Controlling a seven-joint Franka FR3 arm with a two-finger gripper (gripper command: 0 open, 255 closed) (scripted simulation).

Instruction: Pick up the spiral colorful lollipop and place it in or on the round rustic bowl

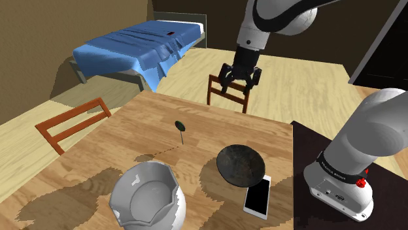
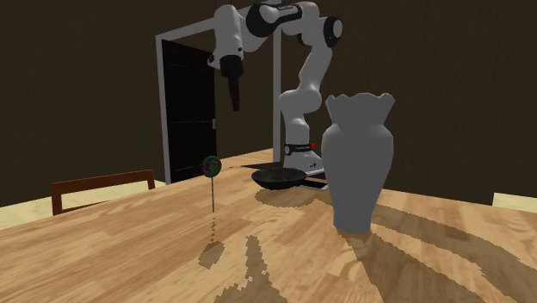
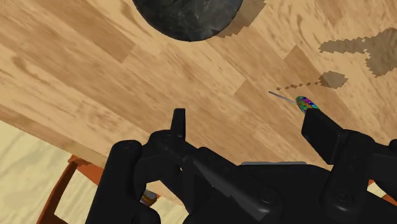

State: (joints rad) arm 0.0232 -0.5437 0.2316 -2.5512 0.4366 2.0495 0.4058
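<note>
Hangs high with gripper (image 1: pixel 240 77) spread wide and empty. Could knock over the thin standing lollipop (image 1: pixel 179 125) by coming down crooked.

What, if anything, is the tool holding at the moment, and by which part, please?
Nothing is held: the tool hangs open and empty above the wooden table, on which the spiral lollipop stands apart from it.

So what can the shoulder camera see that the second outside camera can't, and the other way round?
The shoulder view adds a blue bed beyond the table. The second exterior view adds a white-framed dark door. Both show the lollipop standing upright on the wooden table, the dark bowl, the grey vase and the arm's open jaws up above the table.
</note>
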